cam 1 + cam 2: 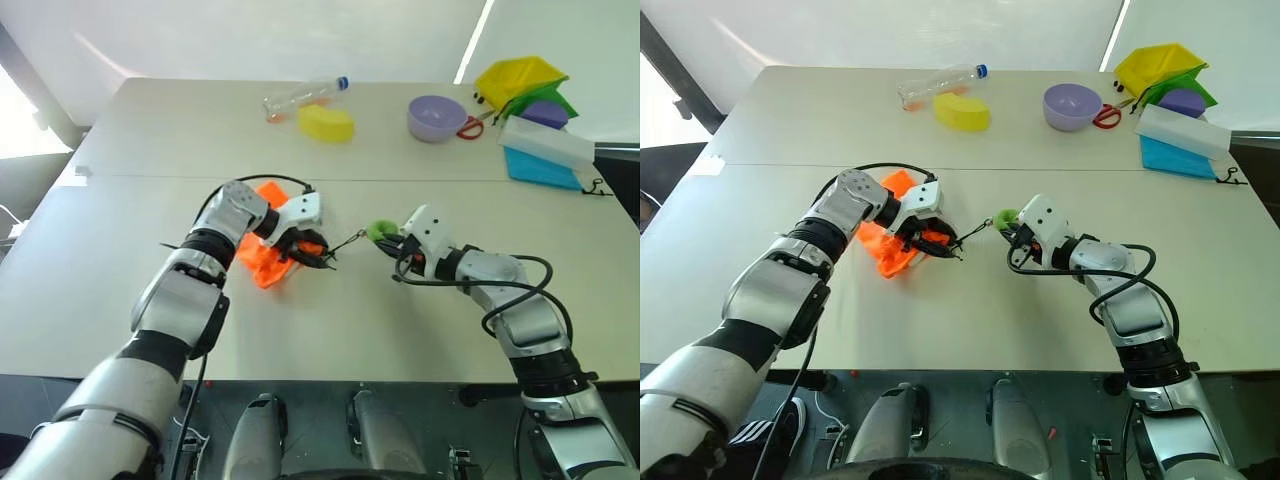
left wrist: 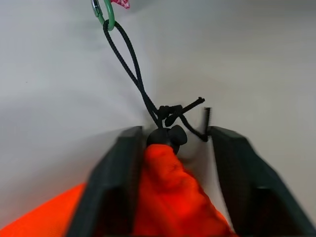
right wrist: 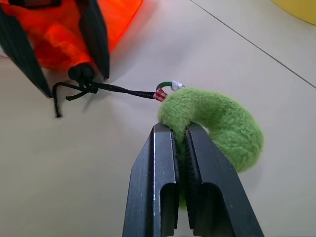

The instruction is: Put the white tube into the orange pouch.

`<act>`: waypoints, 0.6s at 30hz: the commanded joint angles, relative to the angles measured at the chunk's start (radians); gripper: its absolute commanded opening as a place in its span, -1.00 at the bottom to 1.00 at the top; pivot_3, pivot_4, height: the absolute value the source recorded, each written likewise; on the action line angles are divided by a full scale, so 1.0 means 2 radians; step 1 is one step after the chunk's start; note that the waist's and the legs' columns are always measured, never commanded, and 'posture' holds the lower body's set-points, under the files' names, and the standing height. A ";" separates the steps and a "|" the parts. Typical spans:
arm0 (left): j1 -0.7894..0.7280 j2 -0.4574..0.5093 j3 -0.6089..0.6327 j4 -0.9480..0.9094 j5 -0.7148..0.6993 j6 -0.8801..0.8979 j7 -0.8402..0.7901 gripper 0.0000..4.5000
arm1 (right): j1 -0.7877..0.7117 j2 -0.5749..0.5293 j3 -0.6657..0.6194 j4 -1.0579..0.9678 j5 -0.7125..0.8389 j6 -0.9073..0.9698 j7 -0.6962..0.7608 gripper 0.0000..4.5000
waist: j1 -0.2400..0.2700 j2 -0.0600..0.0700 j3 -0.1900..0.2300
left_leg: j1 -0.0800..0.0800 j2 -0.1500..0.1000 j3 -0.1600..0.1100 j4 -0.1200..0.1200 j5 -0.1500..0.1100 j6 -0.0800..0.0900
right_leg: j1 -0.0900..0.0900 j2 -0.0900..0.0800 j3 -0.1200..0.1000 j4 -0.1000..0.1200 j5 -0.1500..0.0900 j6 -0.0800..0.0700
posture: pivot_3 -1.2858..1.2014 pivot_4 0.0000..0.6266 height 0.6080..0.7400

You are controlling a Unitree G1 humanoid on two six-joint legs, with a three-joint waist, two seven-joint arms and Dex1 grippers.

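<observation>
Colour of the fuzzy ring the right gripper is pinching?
Green; the fuzzy ring shows best in the right wrist view, clamped in the right gripper.

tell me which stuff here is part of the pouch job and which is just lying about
Part of the job:
- orange pouch, its neck between the left claw's fingers
- dark cord
- fuzzy green ring, pinched by the right claw

Lying about:
- clear bottle
- yellow block
- purple bowl
- red scissors
- yellow pouch
- blue pouch
</observation>
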 commanded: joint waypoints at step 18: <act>0.002 -0.002 0.017 -0.009 0.002 -0.022 0.002 -0.56 | -0.006 -0.002 -0.002 -0.011 -0.011 -0.015 0.004 -1.00 | 0.000 0.000 0.000 | 0.000 0.000 0.000 0.000 0.000 0.000 | 0.000 0.000 0.000 0.000 0.000 0.000 | 0.03 -0.52 1.00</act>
